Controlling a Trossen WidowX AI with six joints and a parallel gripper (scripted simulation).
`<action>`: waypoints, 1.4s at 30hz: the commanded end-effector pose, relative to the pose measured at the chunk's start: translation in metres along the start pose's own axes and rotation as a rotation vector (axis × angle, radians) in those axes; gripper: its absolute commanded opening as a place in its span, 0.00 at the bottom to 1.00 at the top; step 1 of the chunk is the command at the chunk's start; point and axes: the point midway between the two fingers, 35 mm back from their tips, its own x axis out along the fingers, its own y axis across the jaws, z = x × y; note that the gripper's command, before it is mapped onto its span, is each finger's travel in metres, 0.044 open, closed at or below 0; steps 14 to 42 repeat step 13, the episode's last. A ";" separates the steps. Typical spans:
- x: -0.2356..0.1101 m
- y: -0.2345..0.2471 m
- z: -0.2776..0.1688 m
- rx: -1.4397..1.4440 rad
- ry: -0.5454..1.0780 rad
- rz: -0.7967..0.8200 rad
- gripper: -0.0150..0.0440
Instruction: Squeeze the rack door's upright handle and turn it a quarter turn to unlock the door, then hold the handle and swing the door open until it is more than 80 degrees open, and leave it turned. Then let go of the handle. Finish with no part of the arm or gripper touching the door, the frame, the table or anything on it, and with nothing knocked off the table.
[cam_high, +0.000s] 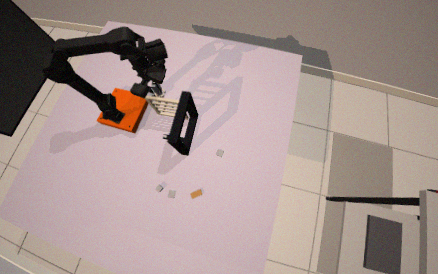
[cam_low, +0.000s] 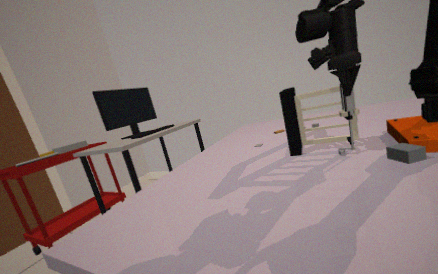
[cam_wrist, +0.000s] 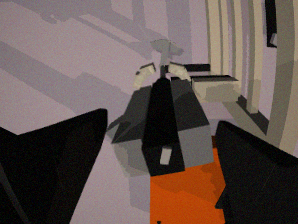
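The rack door (cam_high: 167, 107) (cam_low: 326, 127) (cam_wrist: 254, 55), a cream barred panel, stands swung far out from the black upright frame (cam_high: 175, 131) (cam_low: 291, 122). Its exact angle is hard to read. The grey upright handle (cam_low: 351, 127) (cam_wrist: 196, 144) is at the door's free edge. My gripper (cam_high: 158, 90) (cam_low: 348, 95) (cam_wrist: 162, 123) is open above and around the handle's upper part. In the wrist view one finger stands on each side of the handle, with a visible gap at both sides. The handle's lower part is partly hidden in the wrist view.
The arm's orange base plate (cam_high: 134, 114) (cam_low: 412, 134) lies close to the door's free edge. A grey block (cam_low: 406, 153) lies beside it. Several small pieces, including an orange block (cam_high: 196, 193) and a grey cube (cam_high: 220, 153), lie beyond the frame on the pink table (cam_high: 115, 215).
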 end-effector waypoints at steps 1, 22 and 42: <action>-0.006 0.000 0.001 0.003 -0.006 0.001 0.76; -0.021 0.000 0.001 0.004 -0.015 0.007 0.76; -0.021 0.000 0.001 0.004 -0.015 0.007 0.76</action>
